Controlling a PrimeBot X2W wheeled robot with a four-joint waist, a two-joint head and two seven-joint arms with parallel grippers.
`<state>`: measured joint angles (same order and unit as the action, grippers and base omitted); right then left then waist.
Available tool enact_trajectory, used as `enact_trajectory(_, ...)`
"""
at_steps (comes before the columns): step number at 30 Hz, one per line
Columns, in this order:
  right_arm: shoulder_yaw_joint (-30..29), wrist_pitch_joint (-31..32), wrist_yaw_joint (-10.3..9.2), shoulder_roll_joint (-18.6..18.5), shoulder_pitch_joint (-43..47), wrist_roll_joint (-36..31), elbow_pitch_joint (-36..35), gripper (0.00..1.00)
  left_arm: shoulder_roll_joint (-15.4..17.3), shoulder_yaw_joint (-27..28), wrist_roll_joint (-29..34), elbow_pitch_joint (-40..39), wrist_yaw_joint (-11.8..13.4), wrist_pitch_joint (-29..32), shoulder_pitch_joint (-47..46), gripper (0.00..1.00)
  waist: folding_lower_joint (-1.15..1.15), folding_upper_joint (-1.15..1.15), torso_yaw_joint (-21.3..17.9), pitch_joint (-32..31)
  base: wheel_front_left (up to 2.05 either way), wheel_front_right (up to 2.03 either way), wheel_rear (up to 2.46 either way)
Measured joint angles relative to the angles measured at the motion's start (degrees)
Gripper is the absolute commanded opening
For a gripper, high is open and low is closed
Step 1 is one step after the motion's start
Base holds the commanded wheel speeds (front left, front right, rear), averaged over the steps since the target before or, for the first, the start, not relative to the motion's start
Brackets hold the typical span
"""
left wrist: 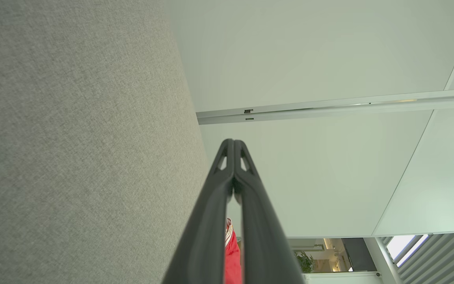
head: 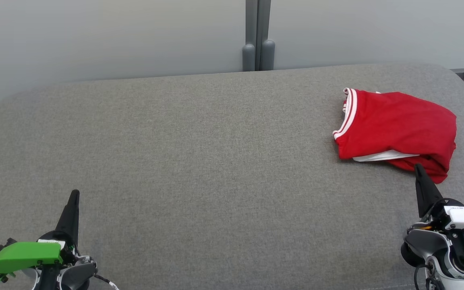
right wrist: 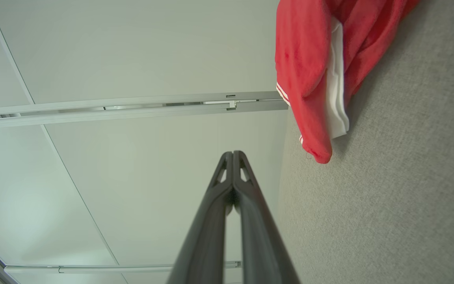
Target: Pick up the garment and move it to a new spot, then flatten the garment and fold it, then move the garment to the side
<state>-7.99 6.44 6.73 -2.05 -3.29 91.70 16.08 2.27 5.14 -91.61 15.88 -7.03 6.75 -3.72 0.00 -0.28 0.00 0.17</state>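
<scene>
Fwiw the red garment point(head: 397, 125) sits upper right in the head view, folded up on the gray table top. Its long axis runs roughly left-right w/ the striped trim point(head: 346, 117) at the left end. Your right gripper point(head: 419, 171) is lower right, jaws pinched together, empty. Its tip points up at the garment's lower edge, near it, but the wrist view shows a gap. Left gripper point(head: 75, 196) is lower left, closed on nothing too, well apart. Imo the garment's already folded and set aside, so there's nothing left to pick.
</scene>
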Motion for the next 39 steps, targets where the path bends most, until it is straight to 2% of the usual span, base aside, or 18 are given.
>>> enact_trajectory(39,0.01,-0.01,0.0,0.0,0.0,0.0,0.0,0.0,-0.01,-0.01,0.0,0.0,0.0,0.0,0.0,0.0,0.0,0.0,0.0,0.0,0.0,0.0,0.0)
